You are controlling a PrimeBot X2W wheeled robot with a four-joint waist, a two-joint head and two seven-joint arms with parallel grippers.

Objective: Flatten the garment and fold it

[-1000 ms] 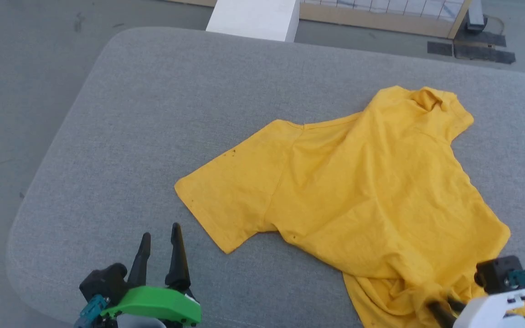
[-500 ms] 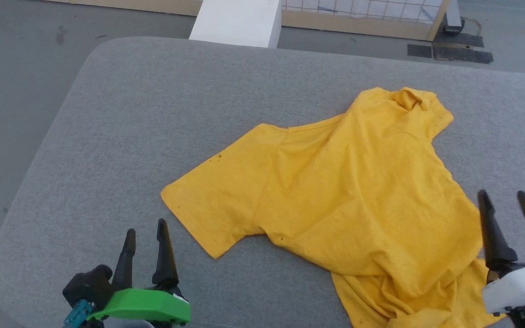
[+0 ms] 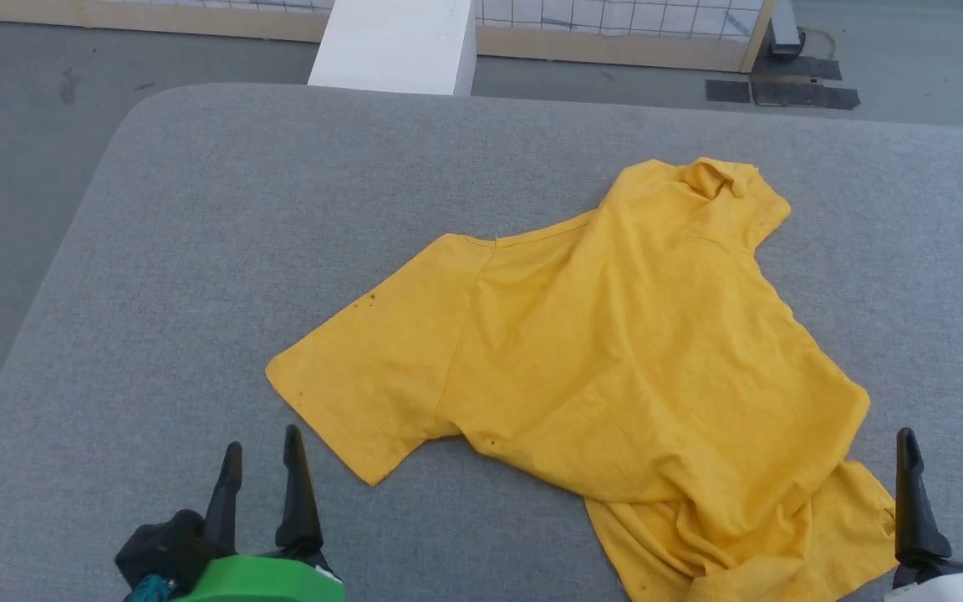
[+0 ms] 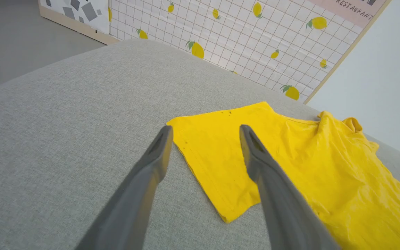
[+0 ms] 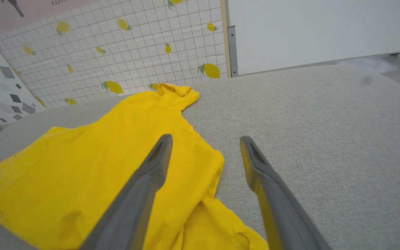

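Yellow garment (image 3: 615, 351) lies rumpled; the pink wall sign (image 4: 349, 5) reads "RESTAURAN".

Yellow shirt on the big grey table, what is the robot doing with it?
The robot is meant to flatten and fold the bright yellow short-sleeved cotton T-shirt. It lies plain side up on the grey fabric-covered table, one sleeve spread flat, the part nearest the robot bunched and wrinkled. The left hand and right hand are both open near its closest edges, holding nothing. Nothing is folded neatly yet.
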